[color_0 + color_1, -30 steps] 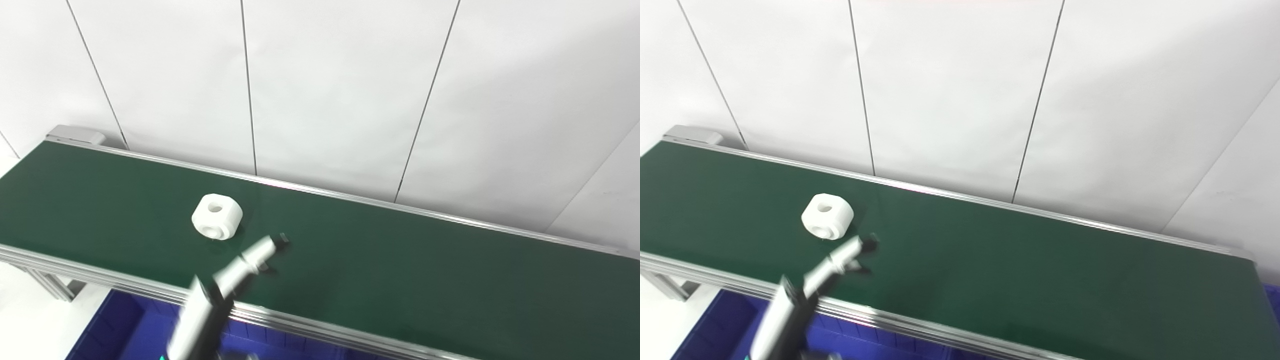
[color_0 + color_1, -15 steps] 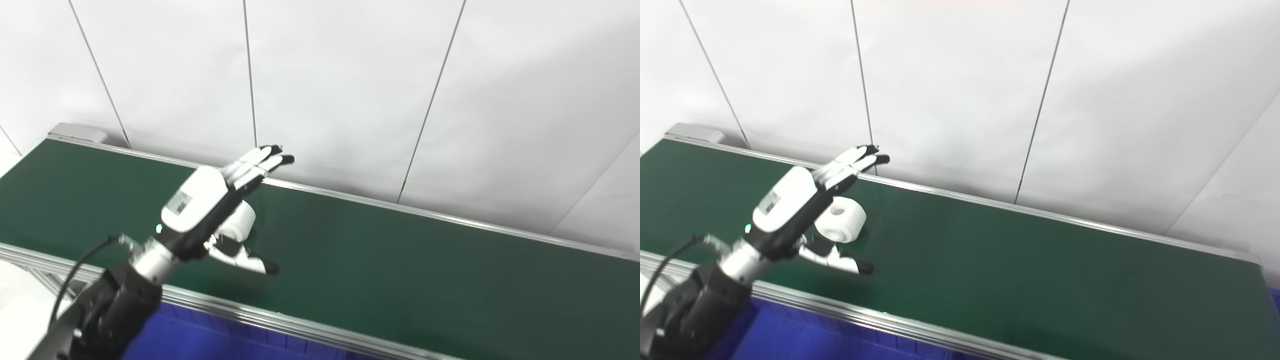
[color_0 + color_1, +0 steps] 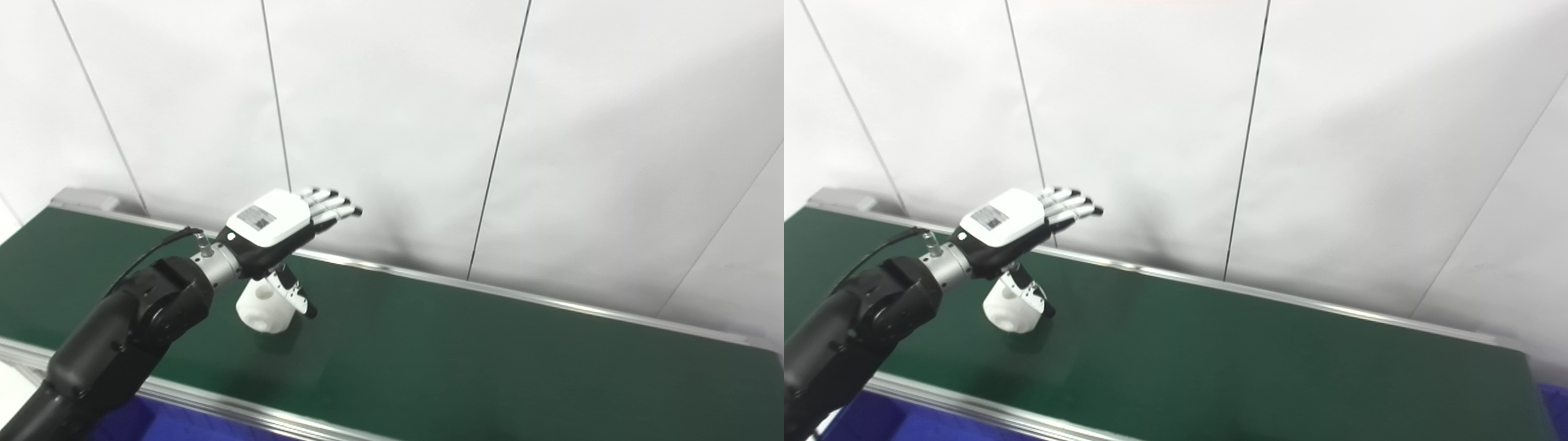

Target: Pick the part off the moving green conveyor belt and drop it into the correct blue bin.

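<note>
A white, rounded part with a hole (image 3: 264,312) lies on the green conveyor belt (image 3: 465,349), left of its middle. My left hand (image 3: 275,223) hovers just above the part, palm down. Its fingers (image 3: 331,205) stretch flat toward the back wall and the thumb (image 3: 295,295) points down beside the part's right side. The hand is open and holds nothing. The same part (image 3: 1012,309) shows under the left hand (image 3: 1013,226) in the right eye view. My right hand is out of view.
A strip of blue bin (image 3: 876,416) shows below the belt's near aluminium rail (image 3: 233,407) at the bottom left. A white panelled wall (image 3: 429,122) stands right behind the belt's far rail.
My left arm came up from the bottom edge and now spreads over the part. The part is still in about the same place on the belt. The camera has tilted, shifting the whole picture.
</note>
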### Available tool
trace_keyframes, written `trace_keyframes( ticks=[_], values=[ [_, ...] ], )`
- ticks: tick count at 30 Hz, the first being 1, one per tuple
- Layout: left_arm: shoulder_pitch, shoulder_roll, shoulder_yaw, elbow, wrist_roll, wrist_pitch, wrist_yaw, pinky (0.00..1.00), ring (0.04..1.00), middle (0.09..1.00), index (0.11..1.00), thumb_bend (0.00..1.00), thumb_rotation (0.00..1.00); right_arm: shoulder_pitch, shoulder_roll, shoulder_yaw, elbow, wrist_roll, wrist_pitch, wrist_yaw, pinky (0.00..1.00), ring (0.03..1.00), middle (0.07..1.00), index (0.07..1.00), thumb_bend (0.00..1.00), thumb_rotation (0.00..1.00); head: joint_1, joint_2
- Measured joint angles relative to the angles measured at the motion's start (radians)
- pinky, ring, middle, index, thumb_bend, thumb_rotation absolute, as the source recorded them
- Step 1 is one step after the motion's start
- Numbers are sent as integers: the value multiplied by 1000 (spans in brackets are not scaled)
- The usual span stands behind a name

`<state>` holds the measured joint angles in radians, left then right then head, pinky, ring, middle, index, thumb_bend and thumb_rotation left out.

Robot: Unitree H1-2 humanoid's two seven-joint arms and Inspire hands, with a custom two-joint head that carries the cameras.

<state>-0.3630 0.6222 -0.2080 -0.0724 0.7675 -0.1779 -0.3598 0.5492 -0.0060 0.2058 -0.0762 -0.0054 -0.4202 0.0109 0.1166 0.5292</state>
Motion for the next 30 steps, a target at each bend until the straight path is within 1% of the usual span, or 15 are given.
trace_keyframes(
  ticks=[5, 6, 9, 13, 14, 16, 18, 19, 20, 22, 23, 24, 25, 28, 30],
  values=[
    [-39, -2, -52, 92, 24, -1, -52, 955, 977, 951, 925, 1000, 317, 2, 23, 10, -1, -22, 0, -5, 1000, 1000, 1000, 1000, 978, 1000, -6, 3],
    [-40, 1, -57, 98, 26, 1, -60, 971, 983, 956, 932, 1000, 330, 2, 29, 13, -1, -26, 0, -5, 1000, 1000, 1000, 1000, 970, 1000, -6, 3],
    [-47, 18, -89, 131, 32, 7, -117, 992, 991, 960, 946, 1000, 346, 5, 54, 25, -2, -38, 0, -4, 1000, 1000, 1000, 1000, 966, 1000, -11, 5],
    [-63, 3, -117, 136, 20, 8, -180, 951, 979, 949, 939, 1000, 377, 16, 47, 19, 9, -41, 1, -4, 1000, 1000, 1000, 1000, 963, 1000, -14, 6],
    [-64, 0, -117, 135, 19, 8, -183, 950, 981, 951, 941, 1000, 379, 23, 42, 16, -8, -42, 0, -3, 1000, 1000, 1000, 1000, 963, 1000, -14, 6],
    [-80, 1, -117, 132, 14, 11, -201, 976, 994, 961, 956, 1000, 379, 19, 32, 11, -3, -41, -2, -4, 1000, 1000, 1000, 1000, 966, 1000, -6, 23],
    [-89, -2, -120, 126, 2, 26, -236, 977, 990, 957, 953, 1000, 380, 16, 21, 8, -4, -41, -2, -4, 1000, 1000, 1000, 1000, 967, 1000, -6, 23],
    [-92, -4, -121, 120, -4, 34, -258, 983, 990, 956, 949, 1000, 375, 17, 18, 8, -9, -41, -2, -4, 1000, 1000, 1000, 1000, 971, 1000, -2, 38],
    [-96, -5, -124, 117, -17, 49, -291, 984, 990, 957, 949, 1000, 376, 19, 18, 9, -14, -41, -1, -4, 1000, 1000, 1000, 1000, 974, 1000, 0, 41],
    [-103, -5, -124, 111, -32, 92, -345, 982, 992, 962, 949, 1000, 362, 17, 19, 11, -30, -41, 0, -4, 1000, 1000, 1000, 1000, 981, 1000, 15, 80],
    [-106, -5, -124, 105, -41, 114, -372, 973, 992, 964, 950, 1000, 358, 18, 19, 12, -41, -39, 0, -4, 1000, 1000, 1000, 1000, 979, 1000, 15, 80],
    [-110, -5, -123, 98, -45, 126, -391, 940, 985, 965, 952, 1000, 355, 18, 19, 12, -52, -36, 1, -4, 1000, 1000, 1000, 1000, 970, 1000, 21, 90],
    [-117, -5, -126, 88, -46, 140, -413, 936, 984, 965, 952, 1000, 354, 18, 20, 13, -60, -32, 1, -3, 1000, 1000, 1000, 1000, 969, 1000, 21, 91],
    [-140, -5, -138, 84, -44, 167, -447, 912, 976, 967, 952, 1000, 331, 20, 19, 13, -64, -19, 4, -2, 1000, 1000, 1000, 1000, 968, 1000, 25, 104],
    [-145, -5, -141, 84, -43, 180, -454, 921, 980, 972, 953, 1000, 316, 25, 18, 12, -66, -15, 11, -2, 1000, 1000, 1000, 1000, 971, 1000, 25, 109]
  ],
)
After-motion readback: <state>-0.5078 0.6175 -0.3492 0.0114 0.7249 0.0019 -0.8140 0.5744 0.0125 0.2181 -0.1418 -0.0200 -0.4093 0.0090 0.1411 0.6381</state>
